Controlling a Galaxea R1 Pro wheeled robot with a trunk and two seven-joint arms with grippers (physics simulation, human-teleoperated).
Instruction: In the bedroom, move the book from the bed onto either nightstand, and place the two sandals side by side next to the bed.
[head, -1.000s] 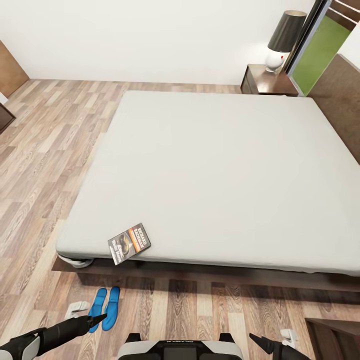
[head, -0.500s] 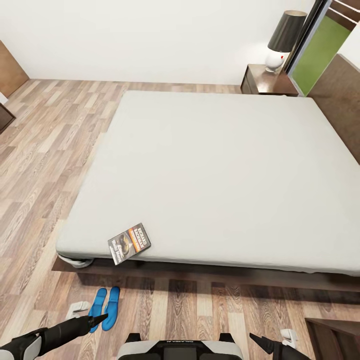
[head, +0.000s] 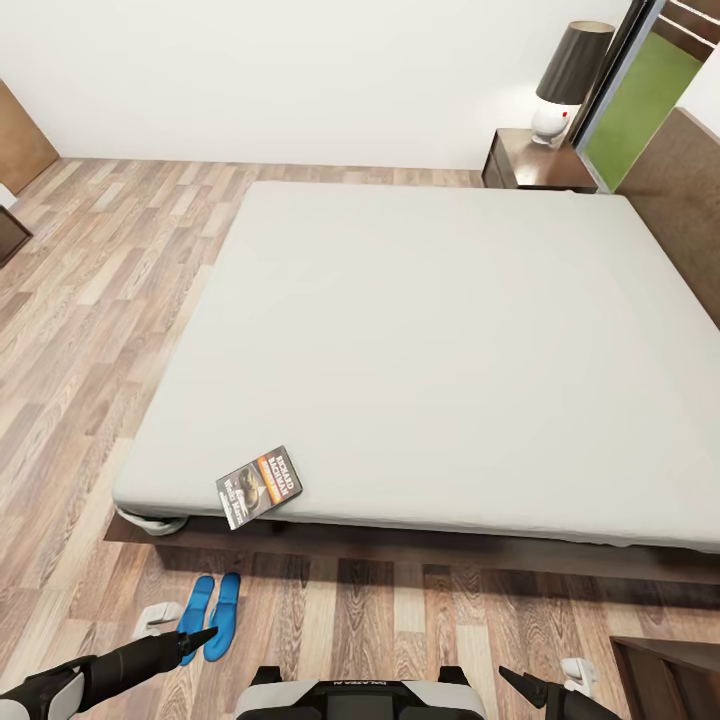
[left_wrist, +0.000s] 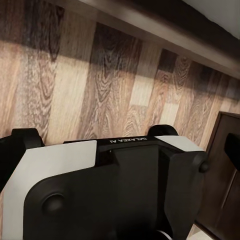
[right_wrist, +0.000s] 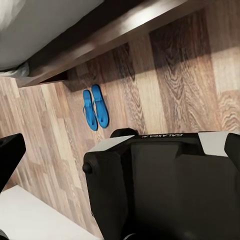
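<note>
Left gripper (head: 200, 636) hangs low at the head view's bottom edge, its tip over the two sandals (head: 210, 616); whether it is released or clenched cannot be told. Those sandals lie side by side on the floor (head: 80, 330), and the right wrist view shows both straps (right_wrist: 96, 108). Further right, the book (head: 259, 486) lies at the near edge of the bed (head: 430, 340). Rightmost, the right gripper (head: 520, 682) is equally unreadable.

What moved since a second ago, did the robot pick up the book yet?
No, almost nothing moved. The left gripper sank very slightly lower by the sandals; the right gripper looks the same. The book lies on the near corner of the bed, untouched. The sandals sit side by side on the floor beside the bed. The lamp stands on the nightstand.
</note>
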